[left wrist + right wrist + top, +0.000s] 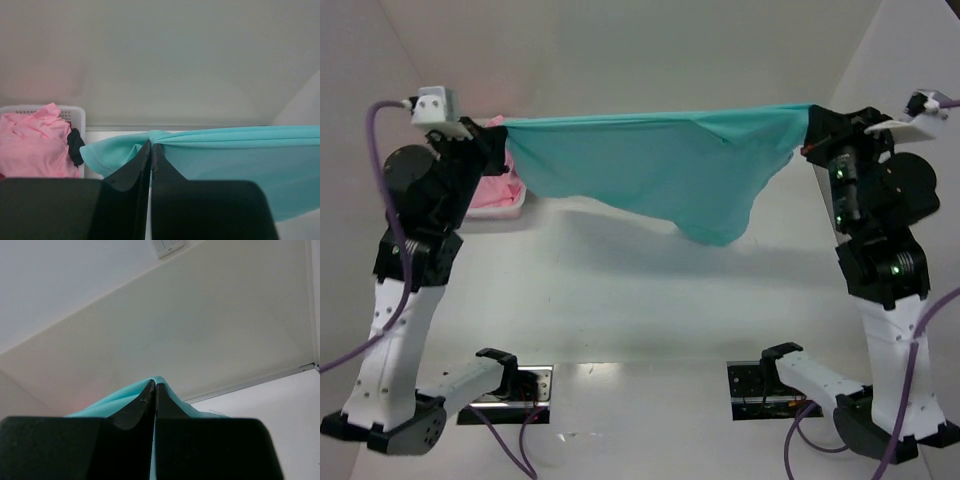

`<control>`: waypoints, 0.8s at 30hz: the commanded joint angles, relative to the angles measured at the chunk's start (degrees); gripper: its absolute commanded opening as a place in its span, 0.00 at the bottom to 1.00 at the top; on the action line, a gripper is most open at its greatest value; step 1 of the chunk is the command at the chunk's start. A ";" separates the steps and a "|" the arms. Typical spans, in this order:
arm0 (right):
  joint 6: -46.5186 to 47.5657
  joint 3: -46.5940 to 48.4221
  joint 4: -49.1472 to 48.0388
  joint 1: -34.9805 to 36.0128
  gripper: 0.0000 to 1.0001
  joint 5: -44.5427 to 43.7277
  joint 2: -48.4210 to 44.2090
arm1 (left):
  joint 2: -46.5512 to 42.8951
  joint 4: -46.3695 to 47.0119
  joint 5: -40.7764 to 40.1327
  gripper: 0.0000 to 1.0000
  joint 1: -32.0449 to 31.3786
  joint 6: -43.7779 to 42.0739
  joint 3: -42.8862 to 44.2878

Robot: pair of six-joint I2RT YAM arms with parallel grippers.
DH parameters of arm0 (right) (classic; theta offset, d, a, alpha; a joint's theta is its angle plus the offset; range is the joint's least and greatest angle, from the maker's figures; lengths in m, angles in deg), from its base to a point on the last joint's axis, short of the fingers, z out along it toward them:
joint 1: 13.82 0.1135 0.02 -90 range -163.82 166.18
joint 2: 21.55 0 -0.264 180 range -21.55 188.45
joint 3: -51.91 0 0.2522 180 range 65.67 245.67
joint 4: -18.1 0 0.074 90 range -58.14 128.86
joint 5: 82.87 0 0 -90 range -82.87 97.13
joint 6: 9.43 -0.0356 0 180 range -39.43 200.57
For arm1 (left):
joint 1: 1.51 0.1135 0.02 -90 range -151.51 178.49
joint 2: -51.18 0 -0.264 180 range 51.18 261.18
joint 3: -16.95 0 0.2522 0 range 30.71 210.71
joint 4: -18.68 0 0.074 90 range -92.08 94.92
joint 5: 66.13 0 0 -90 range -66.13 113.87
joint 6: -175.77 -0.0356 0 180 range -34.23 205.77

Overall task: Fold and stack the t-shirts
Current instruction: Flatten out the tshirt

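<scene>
Above white bench (620,300), left end effector (151,150) & right end effector (155,390), fully closed, pinch taut teal t-shirt (660,165); more pull cd slip it.

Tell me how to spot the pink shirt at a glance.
Find the teal shirt held stretched in mid-air and follow it to its left end. Near the left claw sits a white basket; the crumpled heap inside is the pink shirt, the only pink cloth there.
</scene>
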State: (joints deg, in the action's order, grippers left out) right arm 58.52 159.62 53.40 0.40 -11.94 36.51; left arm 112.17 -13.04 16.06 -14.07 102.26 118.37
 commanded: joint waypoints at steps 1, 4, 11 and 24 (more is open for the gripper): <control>2.26 1.40 1.30 -1.30 0.00 -4.66 -6.73 | -7.63 -2.33 -3.61 0.00 1.04 -1.72 -0.21; 4.19 4.65 4.56 -1.30 0.00 -5.36 -9.62 | -12.38 -5.67 -2.74 0.00 1.04 -1.73 0.66; 5.34 12.57 7.46 -1.30 0.00 -4.13 -7.27 | -12.66 -9.64 -0.98 0.00 1.04 0.20 6.30; -2.03 -17.82 2.29 -1.30 0.00 -7.12 2.14 | 1.14 -4.64 3.16 0.00 1.04 8.64 -15.39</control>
State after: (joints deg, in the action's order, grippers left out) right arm 58.92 148.04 58.10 0.16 -13.97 38.28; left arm 112.19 -19.83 21.17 -13.92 108.42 107.07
